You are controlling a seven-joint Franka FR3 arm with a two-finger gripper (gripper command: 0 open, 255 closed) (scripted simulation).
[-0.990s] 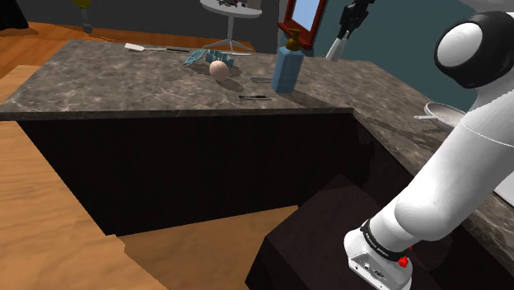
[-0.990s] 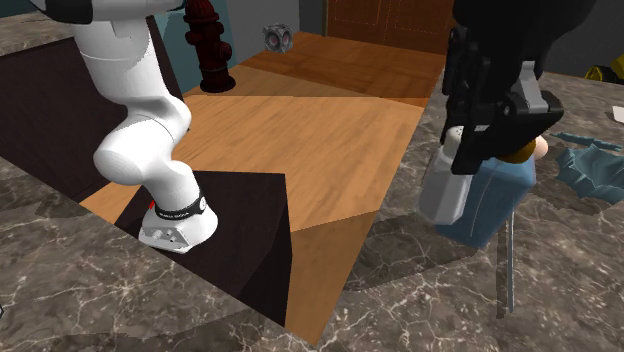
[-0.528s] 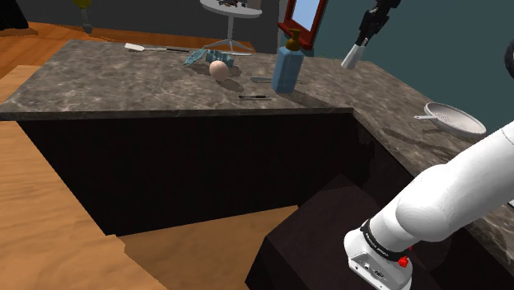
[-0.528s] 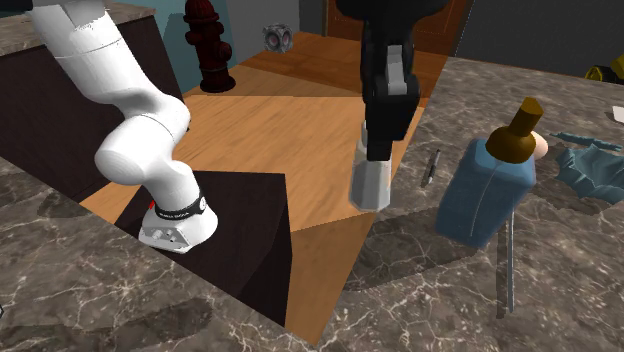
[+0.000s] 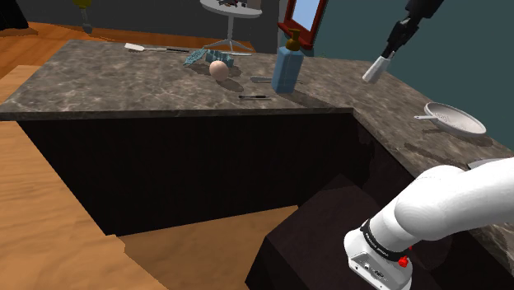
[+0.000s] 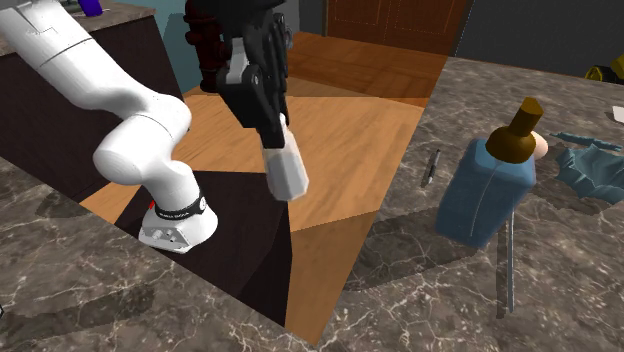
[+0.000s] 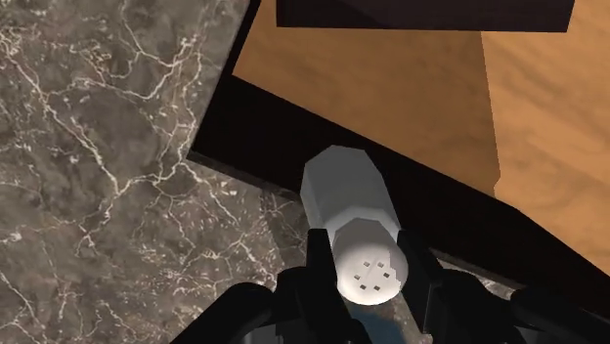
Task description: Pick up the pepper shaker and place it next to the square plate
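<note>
The pepper shaker is a plain white faceted cylinder, carried tilted in the air above the dark marble counter. My black gripper is shut on its top end, at the shoulder view's upper right. In the second exterior view the gripper holds the shaker over the gap beside the stand. The wrist view shows the shaker clasped between both fingers, its holed cap toward the camera, with the counter's edge and wood floor beneath.
A blue bottle with a brown stopper stands on the counter, with a pale ball, a blue cloth, a dark pen-like stick and a spatula around it. A round strainer lies on the counter's right branch.
The gripper has carried the shaker away from the blue bottle toward the shoulder view's right, over the counter's right branch. The arm has swung with it.
</note>
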